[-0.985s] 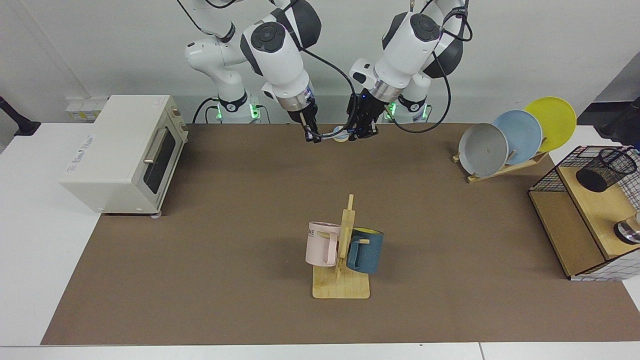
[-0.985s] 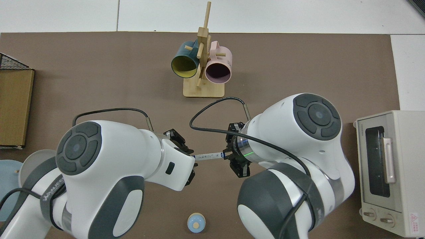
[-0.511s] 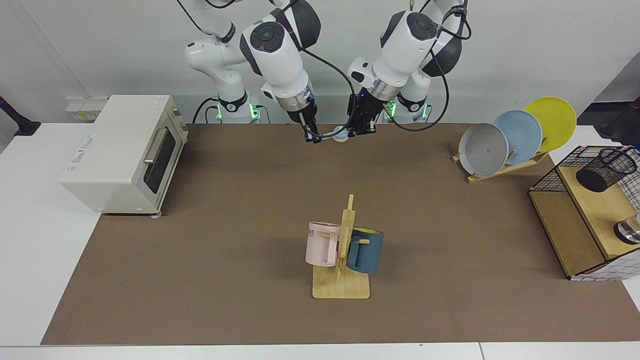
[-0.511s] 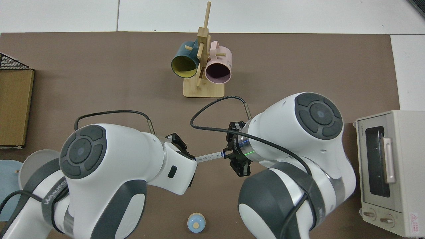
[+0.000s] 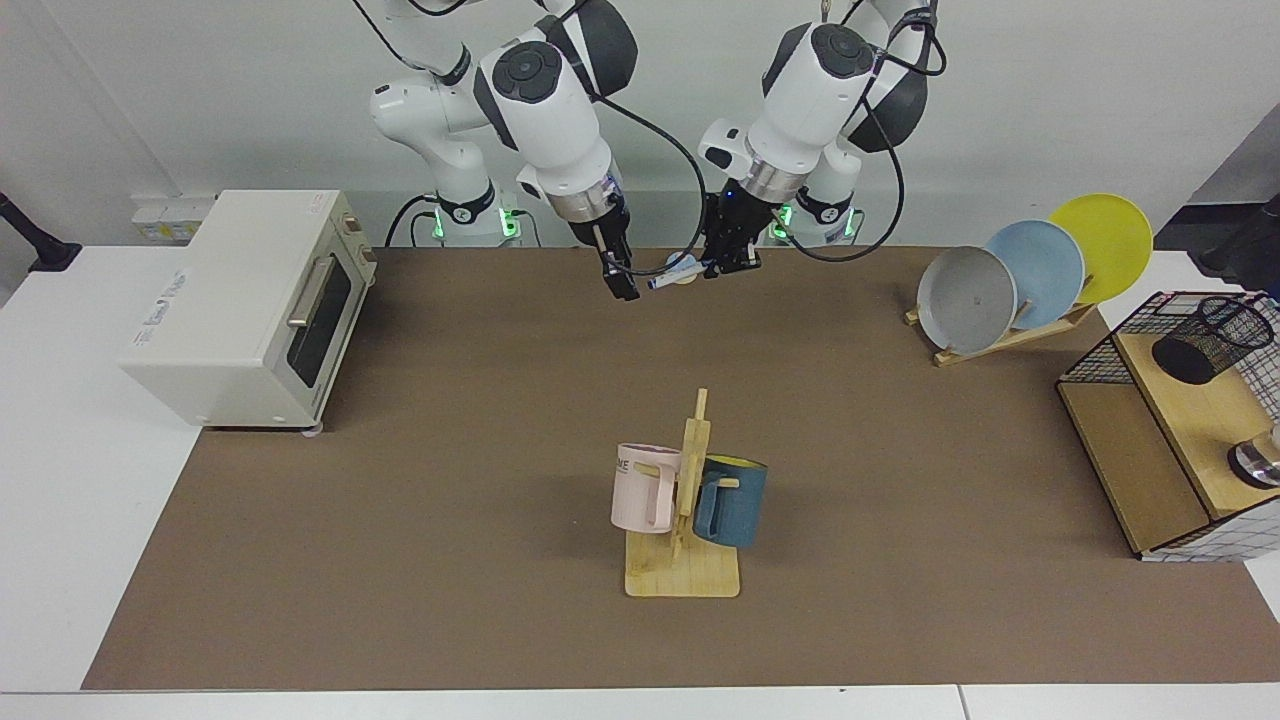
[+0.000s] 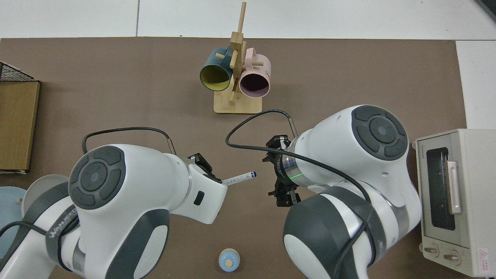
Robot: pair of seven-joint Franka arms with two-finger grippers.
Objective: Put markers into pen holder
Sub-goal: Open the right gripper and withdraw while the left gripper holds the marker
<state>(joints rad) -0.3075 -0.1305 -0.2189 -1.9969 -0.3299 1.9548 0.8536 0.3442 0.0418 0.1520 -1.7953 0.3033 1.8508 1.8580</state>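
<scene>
Clock directions are read on the facing view. Nearest, at the centre, is the mug rack point(image 5: 684, 560), with a pink mug point(image 5: 643, 488) and a blue mug point(image 5: 733, 500) hung on it. Further back, at 9 o'clock, is a toaster oven point(image 5: 240, 305). At 3 o'clock is a wire basket point(image 5: 1105, 360) with wooden shelves. The pen holder point(image 5: 1210, 343) is on its upper shelf and stands upright. A plate rack point(image 5: 1010, 335) stands at 2 o'clock.

Farthest, at 12 o'clock, the left hand point(image 5: 722, 265) grips the marker point(image 5: 672, 273) by its white end. The capped end juts out towards the right hand point(image 5: 622, 280), which hangs just beside it without touching. That hand is open.

Several things could go wrong, as I judge it:
- The marker is held near one end only, so a quick swing towards 3 o'clock could twist it in the grip or shake it loose.
- The two hands are close, and a turn by the left one could knock the marker against the right.
- The plates stand near the way across.
- The holder offers its mouth upwards, and the marker could catch on the rim or the basket's wires.

A brown mat point(image 5: 450, 450) covers a white counter point(image 5: 70, 450). A small round blue thing point(image 6: 228, 260) sits near the arm bases. Behind them is a plain white wall.
</scene>
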